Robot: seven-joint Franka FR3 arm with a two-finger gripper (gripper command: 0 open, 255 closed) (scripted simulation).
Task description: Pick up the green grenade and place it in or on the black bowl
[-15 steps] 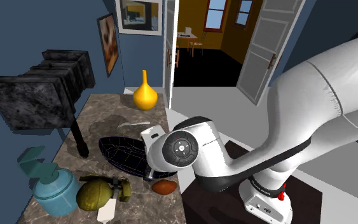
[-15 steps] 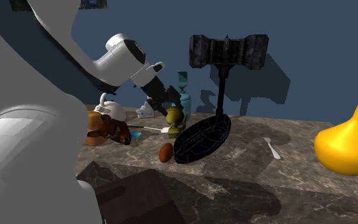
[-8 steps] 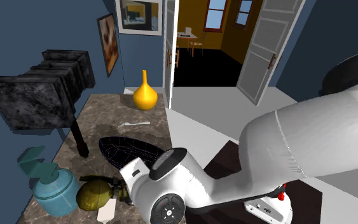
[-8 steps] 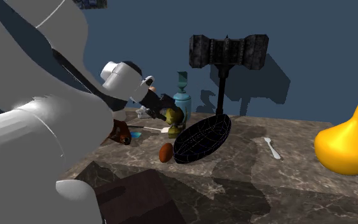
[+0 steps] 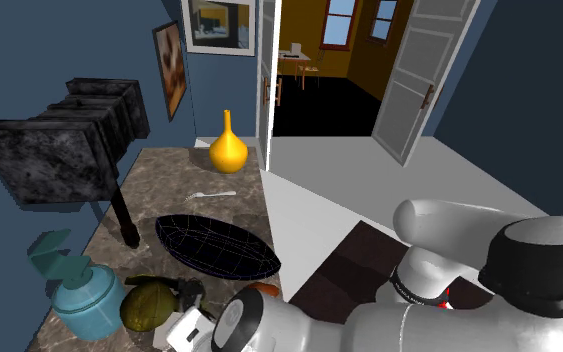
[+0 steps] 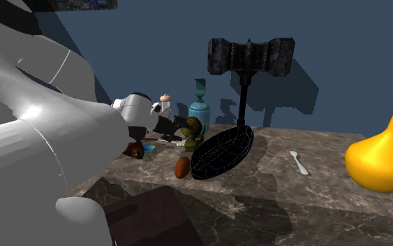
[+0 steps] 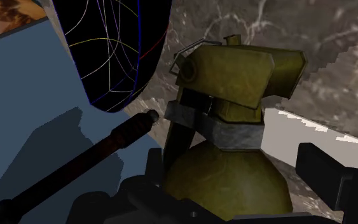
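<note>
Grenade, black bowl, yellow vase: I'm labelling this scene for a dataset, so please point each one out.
olive-green grenade [image 5: 149,306]: shoulder view, on its round body.
black bowl [image 5: 212,243]: shoulder view, on its bare inner wall.
yellow vase [image 5: 227,154]: shoulder view, on its bulbous belly.

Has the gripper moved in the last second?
Yes. In the second exterior view the gripper has come down against the blue bottle, from its upper part to the level of the grenade, on that view's left of it.
</note>
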